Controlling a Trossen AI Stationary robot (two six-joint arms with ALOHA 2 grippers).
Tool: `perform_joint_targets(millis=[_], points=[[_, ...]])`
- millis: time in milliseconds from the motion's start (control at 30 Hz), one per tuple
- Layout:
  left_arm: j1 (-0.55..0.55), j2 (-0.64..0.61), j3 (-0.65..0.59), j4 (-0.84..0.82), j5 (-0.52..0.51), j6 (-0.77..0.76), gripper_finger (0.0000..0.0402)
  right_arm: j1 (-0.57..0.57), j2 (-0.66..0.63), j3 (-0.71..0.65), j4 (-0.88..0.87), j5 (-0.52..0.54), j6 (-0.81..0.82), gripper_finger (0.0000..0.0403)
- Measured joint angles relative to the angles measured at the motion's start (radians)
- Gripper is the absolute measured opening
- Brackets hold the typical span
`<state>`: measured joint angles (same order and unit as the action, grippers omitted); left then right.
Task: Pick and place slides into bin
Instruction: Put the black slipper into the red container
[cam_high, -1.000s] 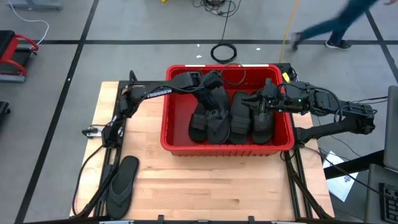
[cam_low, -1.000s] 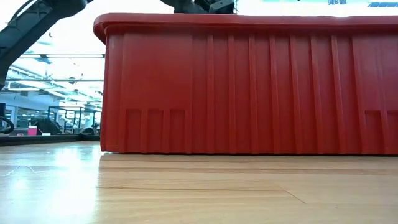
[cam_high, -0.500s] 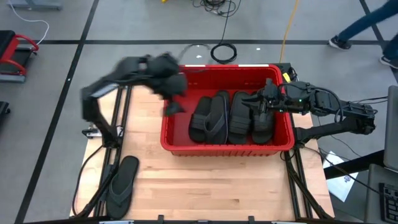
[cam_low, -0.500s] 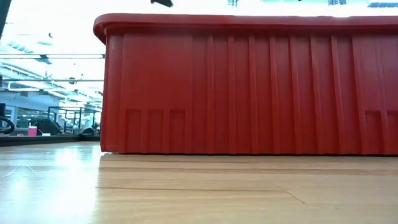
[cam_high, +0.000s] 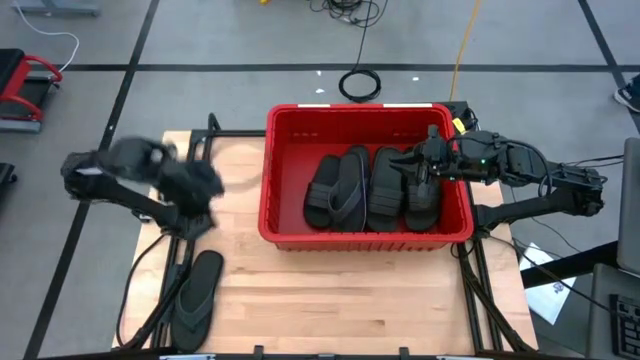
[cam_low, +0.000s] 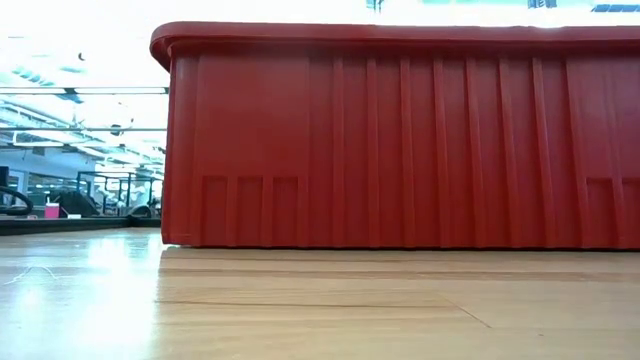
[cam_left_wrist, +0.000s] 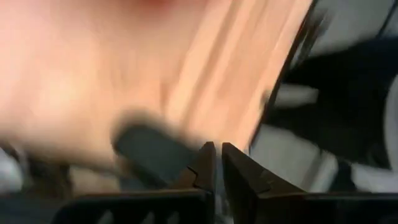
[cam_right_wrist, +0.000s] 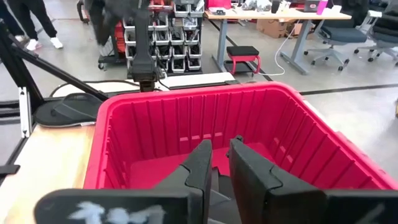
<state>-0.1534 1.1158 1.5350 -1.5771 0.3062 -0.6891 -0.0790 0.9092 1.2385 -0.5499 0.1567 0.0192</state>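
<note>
Slides (cam_high: 370, 188) — four in bin (cam_high: 275, 170), one flip-flop (cam_high: 196, 293) at table's seven o'clock; left gripper (cam_high: 190, 182), fingers nearly together and empty, should descend squarely over flip-flop — right gripper (cam_high: 418, 170), near-closed, waits at bin's three o'clock.

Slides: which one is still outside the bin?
The grey flip-flop lying on the table's front-left corner, beside the left pincer. The other visible slides lie side by side inside the red bin.
</note>
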Motion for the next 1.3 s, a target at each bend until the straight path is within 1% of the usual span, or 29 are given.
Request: perform_joint_targets(millis=[33, 133, 200, 267, 367, 400, 500, 733, 833, 900, 1000, 1100, 1200, 1300], points=[[-0.038, -0.024, -0.079, -0.003, 0.033, -0.060, 0.0025, 0.000, 0.000, 0.000, 0.000, 0.000, -0.009, 0.0047], [-0.150, -0.086, -0.288, 0.095, 0.154, -0.247, 0.0040, 0.000, 0.000, 0.000, 0.000, 0.000, -0.034, 0.0047], [-0.214, -0.102, -0.401, 0.238, 0.228, -0.348, 0.0052, 0.000, 0.000, 0.000, 0.000, 0.000, -0.040, 0.0047], [-0.275, -0.105, -0.493, 0.401, 0.265, -0.428, 0.0068, 0.000, 0.000, 0.000, 0.000, 0.000, -0.043, 0.0047], [-0.356, -0.098, -0.597, 0.618, 0.267, -0.503, 0.0101, 0.000, -0.003, 0.000, 0.000, 0.001, -0.043, 0.0047], [-0.376, -0.090, -0.630, 0.665, 0.262, -0.514, 0.0115, 0.000, -0.004, 0.000, 0.000, 0.002, -0.043, 0.0047], [-0.427, -0.069, -0.719, 0.723, 0.232, -0.564, 0.0162, 0.000, -0.009, 0.000, 0.000, 0.003, -0.041, 0.0047], [-0.536, -0.056, -0.896, 0.924, 0.239, -0.680, 0.0276, 0.000, -0.024, 0.000, 0.000, 0.004, -0.028, 0.0047], [-0.565, -0.055, -0.944, 0.981, 0.242, -0.703, 0.0312, 0.000, -0.031, 0.000, 0.000, 0.004, -0.020, 0.0047], [-0.587, -0.055, -0.977, 1.003, 0.226, -0.721, 0.0327, 0.000, -0.035, 0.000, 0.000, 0.004, -0.020, 0.0047], [-0.613, -0.055, -1.031, 1.090, 0.224, -0.759, 0.0336, 0.000, -0.035, 0.000, 0.005, 0.004, -0.020, 0.0047], [-0.641, -0.055, -1.089, 1.207, 0.206, -0.817, 0.0330, 0.000, -0.035, 0.000, 0.008, 0.004, -0.001, 0.0047], [-0.655, -0.055, -1.133, 1.299, 0.185, -0.859, 0.0314, 0.000, -0.035, 0.000, 0.008, 0.004, 0.003, 0.0047], [-0.654, -0.055, -1.146, 1.326, 0.179, -0.854, 0.0283, 0.000, -0.035, 0.000, 0.008, 0.004, 0.003, 0.0047]])
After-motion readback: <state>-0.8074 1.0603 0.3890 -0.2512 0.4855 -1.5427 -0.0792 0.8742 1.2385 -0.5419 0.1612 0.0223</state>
